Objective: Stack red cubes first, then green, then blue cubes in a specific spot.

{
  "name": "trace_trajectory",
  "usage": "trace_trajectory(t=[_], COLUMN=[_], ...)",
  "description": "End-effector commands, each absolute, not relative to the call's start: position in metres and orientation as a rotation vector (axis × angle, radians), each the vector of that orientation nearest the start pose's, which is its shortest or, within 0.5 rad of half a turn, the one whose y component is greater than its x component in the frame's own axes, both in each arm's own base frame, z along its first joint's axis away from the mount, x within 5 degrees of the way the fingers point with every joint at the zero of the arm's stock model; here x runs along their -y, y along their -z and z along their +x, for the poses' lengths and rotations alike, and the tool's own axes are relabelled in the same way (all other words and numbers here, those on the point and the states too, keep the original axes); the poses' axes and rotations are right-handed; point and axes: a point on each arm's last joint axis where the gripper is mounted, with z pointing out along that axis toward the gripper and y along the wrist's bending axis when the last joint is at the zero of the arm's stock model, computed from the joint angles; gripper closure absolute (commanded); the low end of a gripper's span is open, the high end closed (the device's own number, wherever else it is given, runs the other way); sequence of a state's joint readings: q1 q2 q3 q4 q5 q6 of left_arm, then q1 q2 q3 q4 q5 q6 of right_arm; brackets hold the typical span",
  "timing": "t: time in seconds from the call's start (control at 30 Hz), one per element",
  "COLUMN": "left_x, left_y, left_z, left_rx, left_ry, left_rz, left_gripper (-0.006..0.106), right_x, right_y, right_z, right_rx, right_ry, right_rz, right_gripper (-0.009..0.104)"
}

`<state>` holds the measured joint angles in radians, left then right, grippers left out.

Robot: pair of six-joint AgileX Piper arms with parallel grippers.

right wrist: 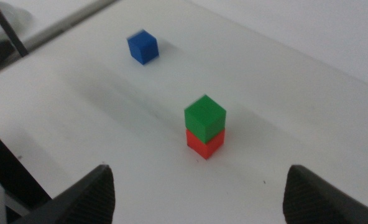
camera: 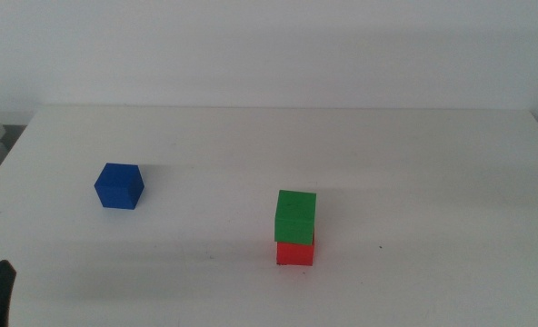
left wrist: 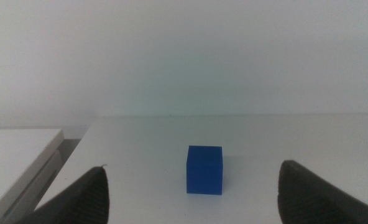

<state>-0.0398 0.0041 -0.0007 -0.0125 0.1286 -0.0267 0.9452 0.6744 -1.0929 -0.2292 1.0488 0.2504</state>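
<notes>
Already the green cube (camera: 295,215) tops the red cube (camera: 294,252); both pincers gape wide, blue cube (camera: 119,185) apart.

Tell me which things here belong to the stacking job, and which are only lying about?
Job: red cube, green cube on top of it, blue cube apart on the table, open left gripper facing it.
Other: white table; open right gripper.

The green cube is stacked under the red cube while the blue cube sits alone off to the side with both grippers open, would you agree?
Not quite: the order is reversed. The middle view shows the green cube on top of the red cube. The rest holds: the blue cube sits alone, and the left gripper and right gripper are both open.
</notes>
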Motion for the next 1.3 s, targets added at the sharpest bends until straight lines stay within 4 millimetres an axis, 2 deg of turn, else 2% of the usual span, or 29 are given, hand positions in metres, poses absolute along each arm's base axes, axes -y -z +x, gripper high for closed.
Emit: trace_trajectory(t=[0.0, 0.6, 0.67, 0.77, 0.87, 0.97, 1.07, 1.13, 1.27], left_x=[0.002, 0.002, 0.002, 0.003, 0.008, 0.01, 0.012, 0.014, 0.022], left_y=[-0.203, -0.202, -0.22, -0.27, -0.327, -0.36, -0.37, -0.376, -0.364], left_z=[0.056, 0.056, 0.058, 0.066, 0.073, 0.084, 0.104, 0.122, 0.152], left_rx=[-1.599, -1.628, -1.656, -1.76, -2.01, -2.25, -2.466, -2.493, -2.596], left_ry=[0.062, 0.034, 0.036, 0.05, 0.113, 0.098, 0.11, 0.137, 0.235], left_rz=[-0.002, 0.021, 0.019, 0.013, 0.028, 0.108, 0.134, 0.122, 0.107], left_gripper=[0.01, 0.01, 0.01, 0.01, 0.01, 0.01, 0.01, 0.01, 0.01], right_x=[-0.056, -0.053, -0.053, -0.053, -0.053, -0.053, -0.053, -0.053, -0.053], right_y=[-0.427, -0.429, -0.429, -0.429, -0.429, -0.429, -0.429, -0.429, -0.429], right_z=[0.061, 0.057, 0.057, 0.057, 0.057, 0.057, 0.057, 0.057, 0.057], right_rx=[-1.945, -1.926, -1.926, -1.926, -1.926, -1.926, -1.926, -1.926, -1.926], right_ry=[-0.464, -0.494, -0.494, -0.494, -0.494, -0.494, -0.494, -0.494, -0.494], right_rz=[-0.743, -0.734, -0.734, -0.734, -0.734, -0.734, -0.734, -0.734, -0.734], right_gripper=[0.016, 0.017, 0.017, 0.017, 0.017, 0.017, 0.017, 0.017, 0.017])
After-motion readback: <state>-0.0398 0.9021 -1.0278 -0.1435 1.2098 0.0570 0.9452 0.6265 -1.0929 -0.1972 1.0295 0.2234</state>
